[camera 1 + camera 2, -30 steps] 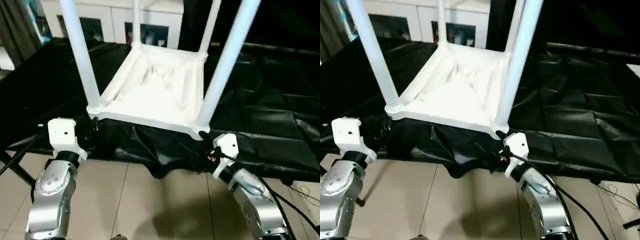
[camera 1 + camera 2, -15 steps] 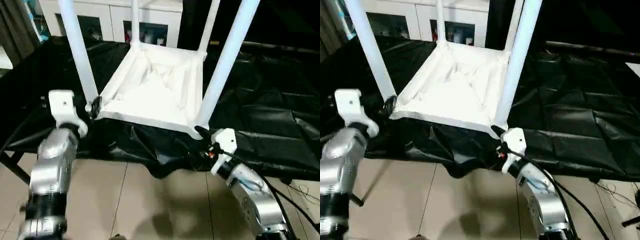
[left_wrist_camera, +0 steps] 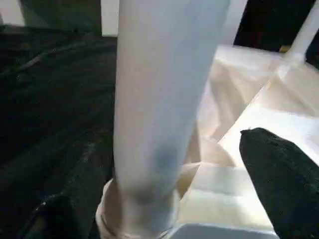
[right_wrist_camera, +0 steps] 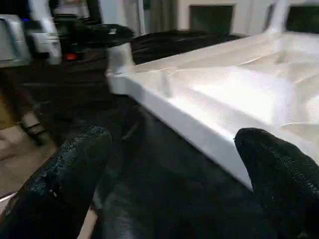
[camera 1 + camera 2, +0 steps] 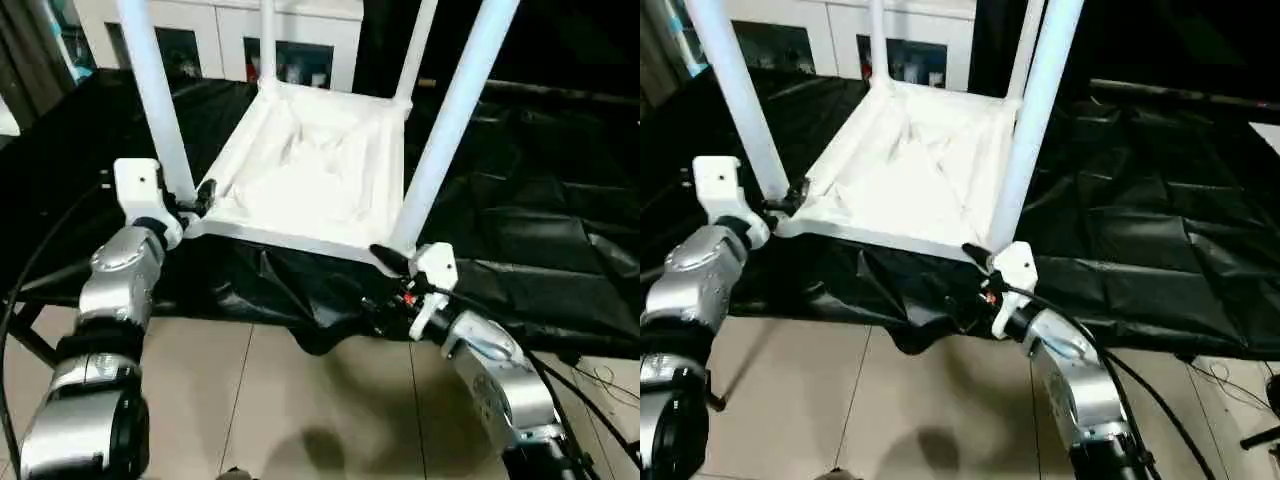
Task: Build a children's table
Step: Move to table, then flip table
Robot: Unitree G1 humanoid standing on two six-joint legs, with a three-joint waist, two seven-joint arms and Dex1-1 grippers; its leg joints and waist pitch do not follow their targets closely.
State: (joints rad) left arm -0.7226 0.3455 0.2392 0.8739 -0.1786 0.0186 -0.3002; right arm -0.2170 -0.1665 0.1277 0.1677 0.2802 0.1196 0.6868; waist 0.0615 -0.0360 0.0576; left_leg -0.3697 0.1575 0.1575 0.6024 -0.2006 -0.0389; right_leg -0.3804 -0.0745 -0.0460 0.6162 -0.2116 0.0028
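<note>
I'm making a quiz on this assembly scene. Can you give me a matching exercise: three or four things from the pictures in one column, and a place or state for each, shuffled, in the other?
Things:
1. children's table
2. left gripper
3. right gripper
4. white cabinet

Places or states:
A. at the table's near right corner, jaws open
B. behind the work surface, with dark glass doors
C. upside down on black sheeting, legs pointing up
D. at the foot of the near left leg, one finger on each side

Pairs: 1-C, 2-D, 3-A, 4-B

Beige tiled floor (image 5: 260,390), black sheeting (image 5: 520,230), white glass-doored cabinet (image 5: 225,40)
</note>
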